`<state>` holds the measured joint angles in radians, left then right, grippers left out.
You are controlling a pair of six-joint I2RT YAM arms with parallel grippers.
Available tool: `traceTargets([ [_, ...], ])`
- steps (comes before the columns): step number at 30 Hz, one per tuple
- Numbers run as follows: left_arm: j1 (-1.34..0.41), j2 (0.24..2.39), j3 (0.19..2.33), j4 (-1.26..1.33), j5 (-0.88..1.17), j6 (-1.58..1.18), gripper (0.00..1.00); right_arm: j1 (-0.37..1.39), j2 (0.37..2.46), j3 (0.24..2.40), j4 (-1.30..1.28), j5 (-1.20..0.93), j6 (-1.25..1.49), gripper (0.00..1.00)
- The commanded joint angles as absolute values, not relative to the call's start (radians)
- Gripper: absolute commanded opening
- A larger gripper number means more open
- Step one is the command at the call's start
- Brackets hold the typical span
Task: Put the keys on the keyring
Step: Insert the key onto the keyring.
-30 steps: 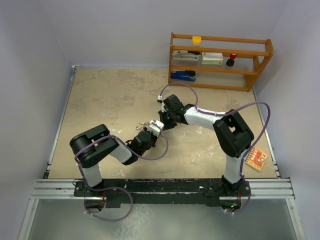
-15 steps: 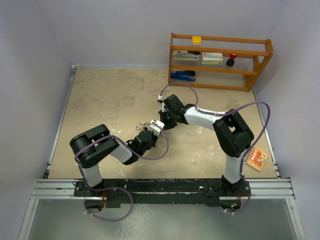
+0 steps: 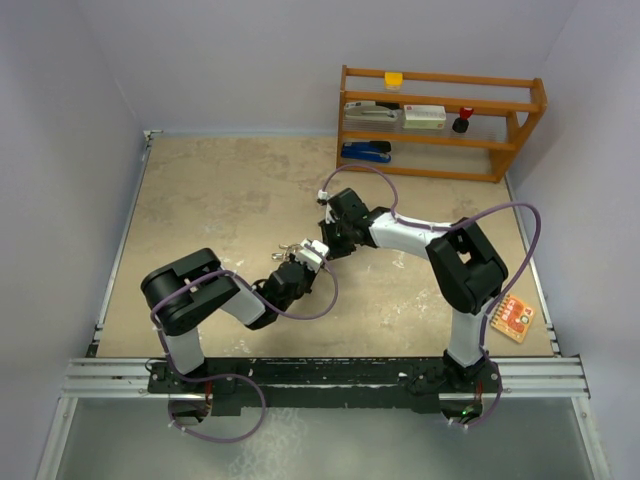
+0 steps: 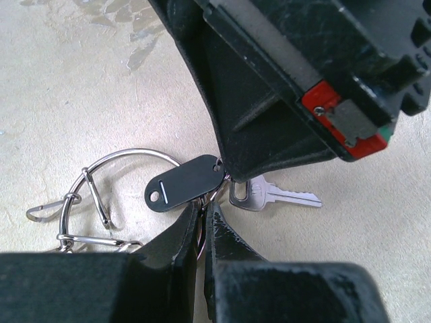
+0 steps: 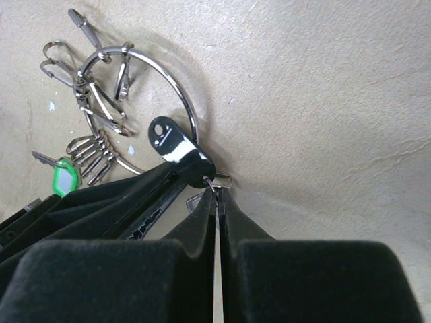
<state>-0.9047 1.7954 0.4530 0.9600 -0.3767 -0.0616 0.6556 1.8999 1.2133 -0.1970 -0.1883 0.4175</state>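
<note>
The keyring [image 5: 183, 94] is a thin silver wire ring lying on the table, with several clips and small keys on it. One key has a green head [image 5: 65, 176]. A black tag [image 4: 183, 183] hangs at the ring's near side. My left gripper [image 4: 203, 210] is shut on the ring's wire just beside the tag. My right gripper [image 5: 217, 192] is shut on the small ring that holds the black tag. In the top view the two grippers [image 3: 303, 255] [image 3: 322, 248] meet at mid-table.
A wooden shelf [image 3: 440, 120] with a stapler and small items stands at the back right. An orange card [image 3: 512, 318] lies near the right edge. Bare table [image 3: 200, 200] spreads to the left and back.
The right wrist has edged slightly to the right. Both grips and the ring stay as they were.
</note>
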Motion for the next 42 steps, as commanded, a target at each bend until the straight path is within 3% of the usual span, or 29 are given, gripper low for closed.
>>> traceTargets([
  [1, -0.907, 1.822, 0.445, 0.876, -0.394, -0.075, 0.00, 0.626, 1.939, 1.223, -0.234, -0.101, 0.410, 0.00],
  [16, -0.907, 1.830, 0.435, 0.884, -0.391, -0.059, 0.00, 0.583, 1.940, 1.233, -0.231, -0.104, 0.404, 0.00],
  [42, -0.963, 1.885, 0.426, 0.930, -0.366, 0.142, 0.00, 0.546, 2.041, 1.437, -0.400, -0.112, 0.350, 0.00],
])
